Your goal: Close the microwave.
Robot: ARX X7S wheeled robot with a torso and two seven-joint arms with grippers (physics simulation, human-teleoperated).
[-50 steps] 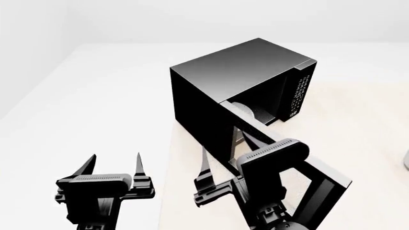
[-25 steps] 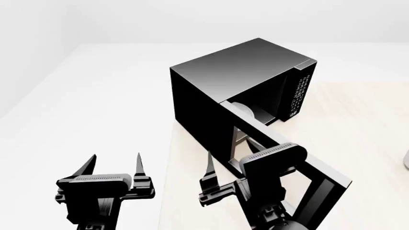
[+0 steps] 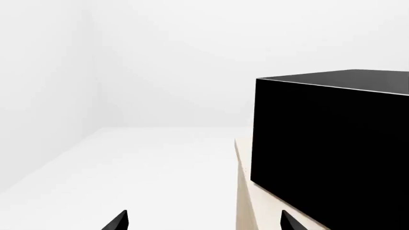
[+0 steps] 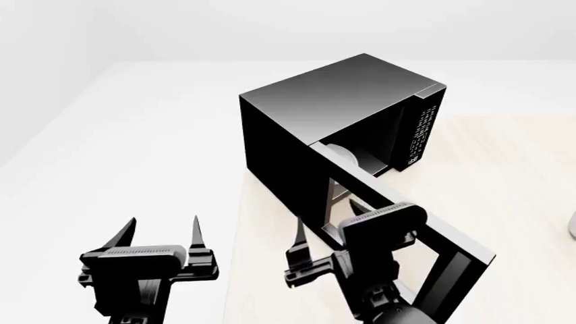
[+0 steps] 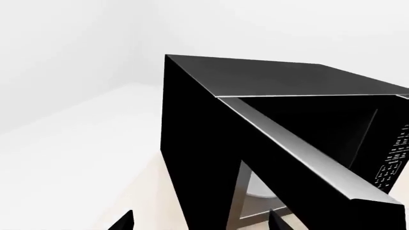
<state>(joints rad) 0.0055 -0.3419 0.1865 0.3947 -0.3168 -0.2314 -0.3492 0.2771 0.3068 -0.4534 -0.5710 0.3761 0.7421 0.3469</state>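
While the large black boxy microwave [image 4: 338,128] door [image 4: 405,229] stands wide open, closing remains undone; right pincer [image 4: 338,243] released beside it, left pincer [image 4: 162,233] released, idle.

We see two matte black arms, each ending in a blocky wrist with a ribbed top edge. The left gripper [image 4: 164,233] carries two thin, pointed, blade-like fingers; the right gripper [image 4: 326,237] looks alike.
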